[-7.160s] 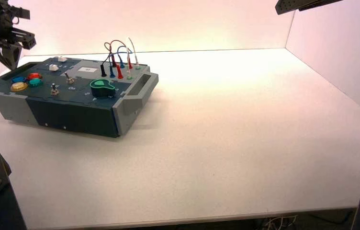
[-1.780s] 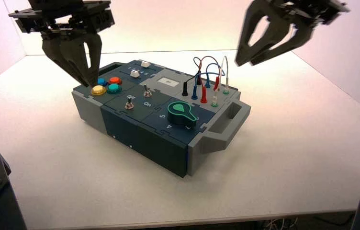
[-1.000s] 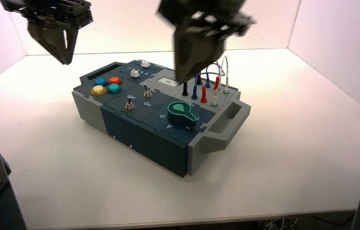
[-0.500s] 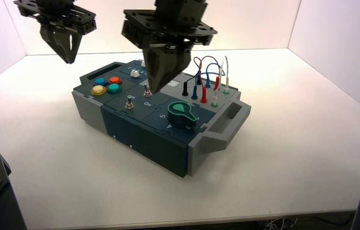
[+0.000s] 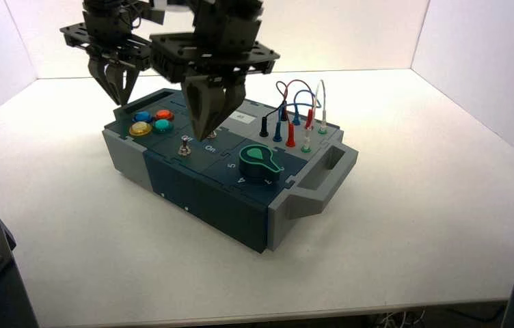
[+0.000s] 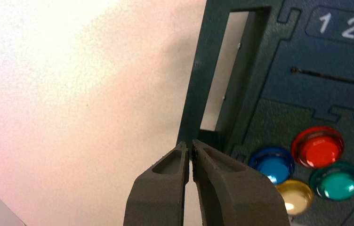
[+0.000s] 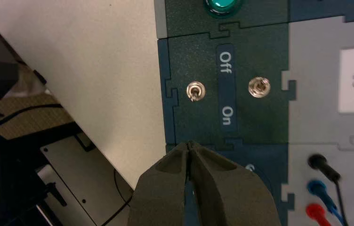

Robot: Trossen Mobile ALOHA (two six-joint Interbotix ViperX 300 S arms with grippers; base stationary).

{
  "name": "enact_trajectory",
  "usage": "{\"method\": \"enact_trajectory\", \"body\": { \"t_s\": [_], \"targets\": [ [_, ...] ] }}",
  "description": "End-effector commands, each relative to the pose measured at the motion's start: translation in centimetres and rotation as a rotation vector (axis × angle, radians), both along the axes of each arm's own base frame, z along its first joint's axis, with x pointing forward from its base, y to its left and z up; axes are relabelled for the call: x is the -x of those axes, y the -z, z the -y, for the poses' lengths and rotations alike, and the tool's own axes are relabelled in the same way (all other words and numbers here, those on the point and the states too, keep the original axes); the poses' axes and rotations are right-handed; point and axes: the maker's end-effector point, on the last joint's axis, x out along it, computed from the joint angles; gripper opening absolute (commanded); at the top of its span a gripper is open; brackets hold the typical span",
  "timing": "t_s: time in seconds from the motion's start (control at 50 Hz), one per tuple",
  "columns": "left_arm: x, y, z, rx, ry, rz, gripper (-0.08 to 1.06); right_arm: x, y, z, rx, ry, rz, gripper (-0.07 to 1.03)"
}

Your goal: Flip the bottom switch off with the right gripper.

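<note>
High view: right end effector (image 5: 201,137) hovers near the bottom switch (image 5: 184,147).

Two toggle switches (image 7: 195,92), four round buttons (image 5: 163,126), one knob (image 5: 260,162), one white label (image 5: 242,117), two grippers (image 5: 204,137).

Your right hand (image 5: 203,130) is the one at work, hanging in front of you with its two tapered fingers (image 7: 163,190) closed tip to tip and pointing down. The flat perforated plate (image 5: 172,55) sits above those fingers, and the right wrist (image 5: 225,24) rises from it toward the top of your view. Your left hand (image 5: 120,96) hangs farther back and to the left, its fingertips also aimed downward, with the left wrist (image 5: 107,20) above it, partly behind the right plate.
</note>
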Motion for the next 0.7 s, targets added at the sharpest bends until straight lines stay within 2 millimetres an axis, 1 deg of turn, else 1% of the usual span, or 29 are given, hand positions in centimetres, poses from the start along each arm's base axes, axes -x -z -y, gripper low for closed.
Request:
{"method": "enact_trajectory", "body": {
  "t_s": [0.02,0.16,0.36,0.42,0.7],
  "targets": [
    [-1.4,-0.9,0.1,0.008,0.001,0.04,0.05,-0.6,-1.1,-1.5,-0.03,-0.016,0.021,-0.02],
    [-1.9,-1.1,-0.1,0.008,-0.001,0.05,0.05,-0.9,-1.0,-2.0,-0.027,-0.023,0.018,-0.02],
    [-2.7,-2.0,-1.5,0.014,-0.044,0.078,0.05,-0.9,-1.0,-2.1,-0.025,-0.023,0.014,-0.02],
    [-3.0,-2.2,-1.5,0.015,-0.047,0.084,0.05,-0.9,-1.0,-2.0,-0.025,-0.024,0.015,-0.02],
    [-4.2,-1.4,-1.5,0.015,-0.045,0.088,0.05,-0.8,-0.7,-1.9,-0.017,-0.024,0.01,-0.02]
  ]
}}
